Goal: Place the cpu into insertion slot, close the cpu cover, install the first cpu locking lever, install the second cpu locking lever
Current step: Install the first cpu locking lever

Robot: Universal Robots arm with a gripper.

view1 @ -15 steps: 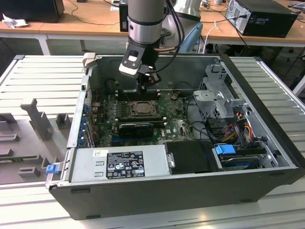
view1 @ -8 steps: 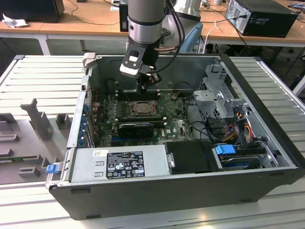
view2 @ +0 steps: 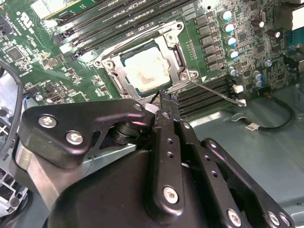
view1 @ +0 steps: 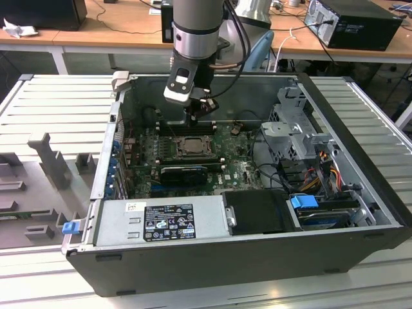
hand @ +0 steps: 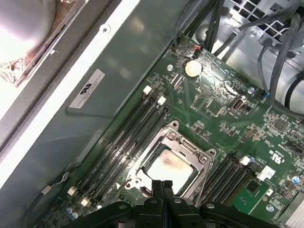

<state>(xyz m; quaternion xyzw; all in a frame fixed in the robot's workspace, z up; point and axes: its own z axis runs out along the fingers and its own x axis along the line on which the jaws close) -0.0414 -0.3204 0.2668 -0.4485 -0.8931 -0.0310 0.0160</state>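
While atop slatted table point(view1: 61, 103), open case point(view1: 257, 261)

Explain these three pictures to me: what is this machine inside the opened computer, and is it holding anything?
The grey jointed tube is a robot arm reaching into an open dark computer case on a slatted grey table. The exterior view is taken from off the arm; both wrist views come from cameras riding near its black claw, looking at the green motherboard. There the small square silvery-beige cpu sits in its socket, framed by the thin grey metal cpu cover. The claw's fingers are pressed together beside the socket, and nothing shows between them.
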